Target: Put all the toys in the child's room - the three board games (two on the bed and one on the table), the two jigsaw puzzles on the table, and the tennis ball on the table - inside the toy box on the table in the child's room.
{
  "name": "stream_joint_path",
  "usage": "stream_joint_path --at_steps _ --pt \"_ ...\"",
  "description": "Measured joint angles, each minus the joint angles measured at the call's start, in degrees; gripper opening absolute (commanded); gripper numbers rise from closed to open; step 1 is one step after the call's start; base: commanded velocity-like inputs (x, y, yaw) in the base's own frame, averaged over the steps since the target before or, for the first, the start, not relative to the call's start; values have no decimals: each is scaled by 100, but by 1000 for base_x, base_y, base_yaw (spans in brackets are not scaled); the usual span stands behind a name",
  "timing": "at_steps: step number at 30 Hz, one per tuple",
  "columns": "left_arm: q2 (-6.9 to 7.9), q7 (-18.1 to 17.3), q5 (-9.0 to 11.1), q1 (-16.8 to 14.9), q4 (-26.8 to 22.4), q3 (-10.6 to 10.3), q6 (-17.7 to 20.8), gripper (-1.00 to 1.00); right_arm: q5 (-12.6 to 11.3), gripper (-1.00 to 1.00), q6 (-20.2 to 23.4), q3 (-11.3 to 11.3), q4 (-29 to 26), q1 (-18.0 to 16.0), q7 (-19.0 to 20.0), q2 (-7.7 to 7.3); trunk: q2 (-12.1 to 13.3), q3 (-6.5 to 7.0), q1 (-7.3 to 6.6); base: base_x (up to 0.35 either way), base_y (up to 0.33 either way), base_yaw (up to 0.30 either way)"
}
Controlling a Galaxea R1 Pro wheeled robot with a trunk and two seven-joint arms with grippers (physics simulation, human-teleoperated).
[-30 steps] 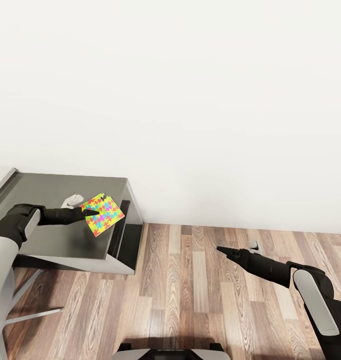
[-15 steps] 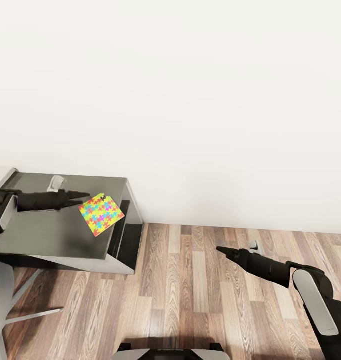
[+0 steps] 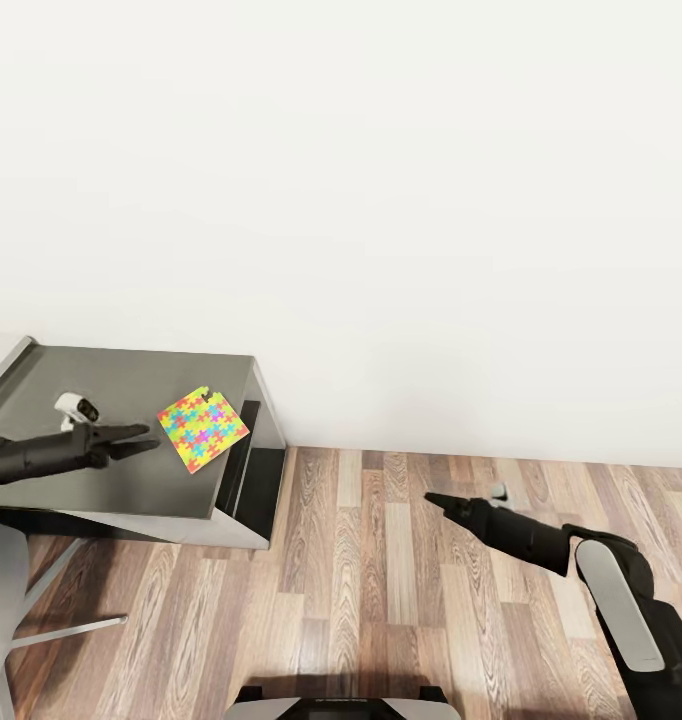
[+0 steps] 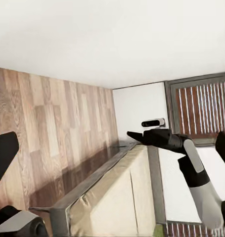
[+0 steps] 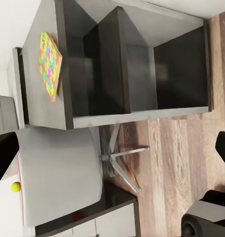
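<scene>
One jigsaw puzzle, a thin multicoloured square, lies flat near the right end of the table's dark-grey wing; the right wrist view shows the puzzle edge-on on that top. My left gripper hovers open and empty just left of the puzzle, not touching it. My right gripper is open and empty over the wood floor, well right of the table. A small yellow-green tennis ball shows on a pale surface past the chair.
Open shelf compartments sit under the wing's right end. A white swivel chair with a star base stands at the table's front left. A white wall runs behind; wood floor spreads to the right.
My left gripper has drawn back leftward from the puzzle's edge, which it touched a second ago, then dropped lower. The puzzle has not moved. The right arm shifted slightly.
</scene>
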Motion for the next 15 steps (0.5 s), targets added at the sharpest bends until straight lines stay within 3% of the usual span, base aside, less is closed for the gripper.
stream_joint_path --at_steps 1,3,6,7,10,12,15 --pt "-7 0 242 368 -487 2 93 100 24 100 -6 1 8 0 -24 179 0 0 -1 0 0 0" --pt "-17 -1 473 708 -969 9 168 100 49 100 -15 4 24 0 -40 376 0 0 0 0 0 0" --pt "-60 -1 674 1279 -1488 32 215 100 71 100 -17 35 27 4 -87 687 0 0 0 0 0 0" --pt "-63 -1 693 1345 -1530 65 220 100 75 100 -17 49 25 3 -96 719 0 0 0 0 0 0" --pt "-96 0 726 1568 -1737 570 258 100 79 100 -25 161 -17 7 -132 812 0 0 0 0 0 0" --pt "-112 0 726 1616 -1794 765 269 100 79 100 -34 230 -30 6 -143 834 0 0 0 0 0 0" --pt "-123 1 754 1650 -1846 905 280 100 72 100 -88 330 -41 -27 -144 927 0 0 0 0 0 0"
